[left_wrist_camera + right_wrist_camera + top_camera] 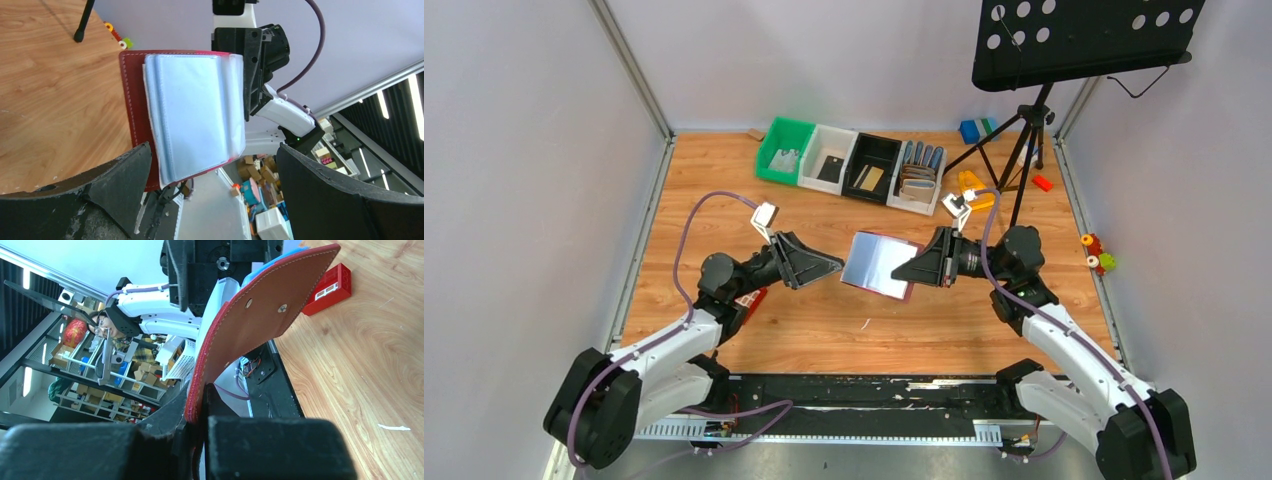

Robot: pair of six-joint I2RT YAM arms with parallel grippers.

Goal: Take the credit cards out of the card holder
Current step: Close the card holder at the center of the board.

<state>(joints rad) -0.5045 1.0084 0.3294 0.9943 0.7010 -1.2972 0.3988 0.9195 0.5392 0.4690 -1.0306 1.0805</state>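
Your right tool (902, 272) is clamped on the edge of the card holder (876, 262), your left tool (834, 267) gaping wide at its 9 o'clock.

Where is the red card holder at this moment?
In the top view the card holder is above the table's middle, clamped at its right edge by the right gripper, with the open left gripper on its left.
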